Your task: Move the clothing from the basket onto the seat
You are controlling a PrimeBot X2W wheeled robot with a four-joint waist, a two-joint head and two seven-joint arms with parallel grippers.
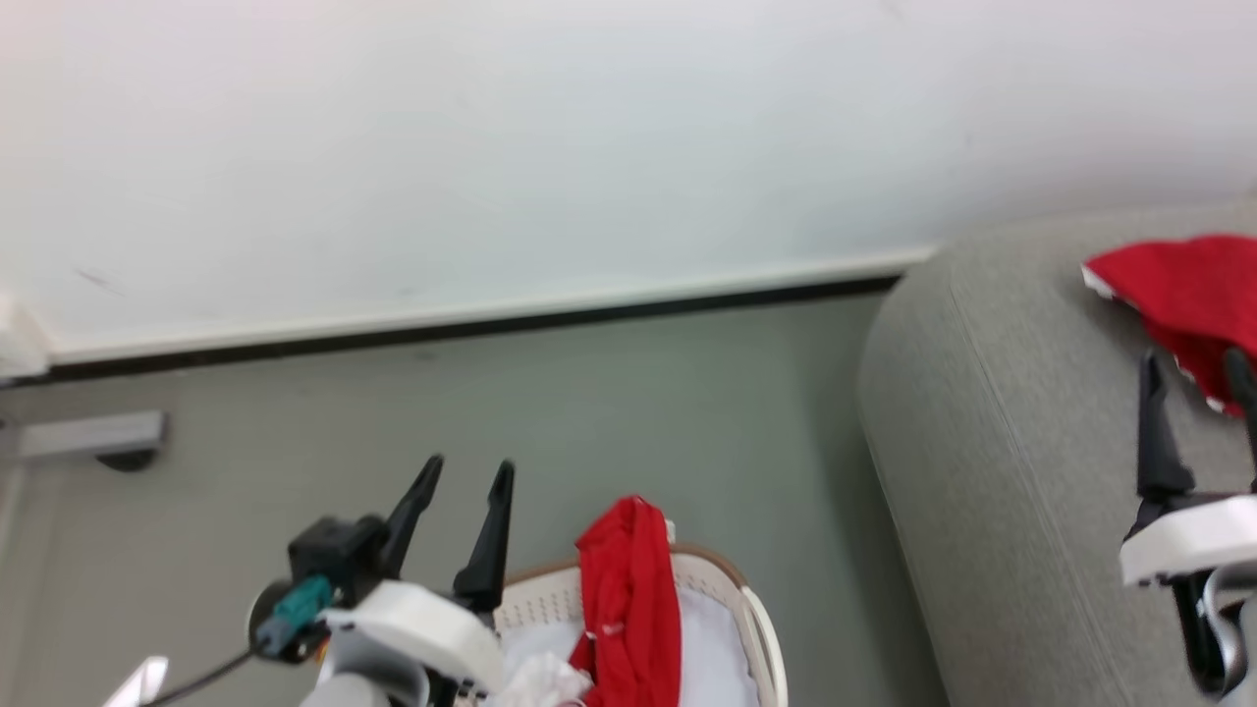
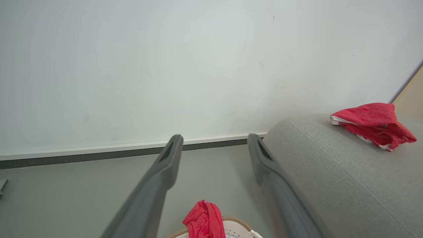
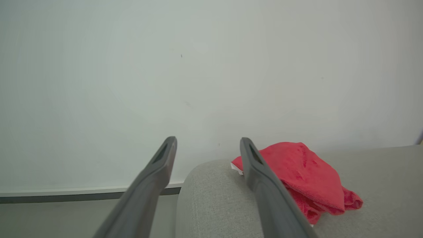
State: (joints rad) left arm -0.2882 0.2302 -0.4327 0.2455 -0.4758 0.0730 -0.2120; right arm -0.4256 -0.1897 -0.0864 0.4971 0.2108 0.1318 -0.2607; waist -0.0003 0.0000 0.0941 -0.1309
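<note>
One red garment is being supported on the sofa, near its rounded end. A second red garment is being draped over the rim of the basket, beside the sofa. The right claw is being held spread and empty over the sofa. The left claw is being held likewise, beyond the basket from the sofa.

A crumpled red garment with white trim lies on top of the big grey sofa, near its rounded end. A long red garment hangs over the far brown rim of the cream laundry basket. The basket stands on the floor beside the sofa.
</note>
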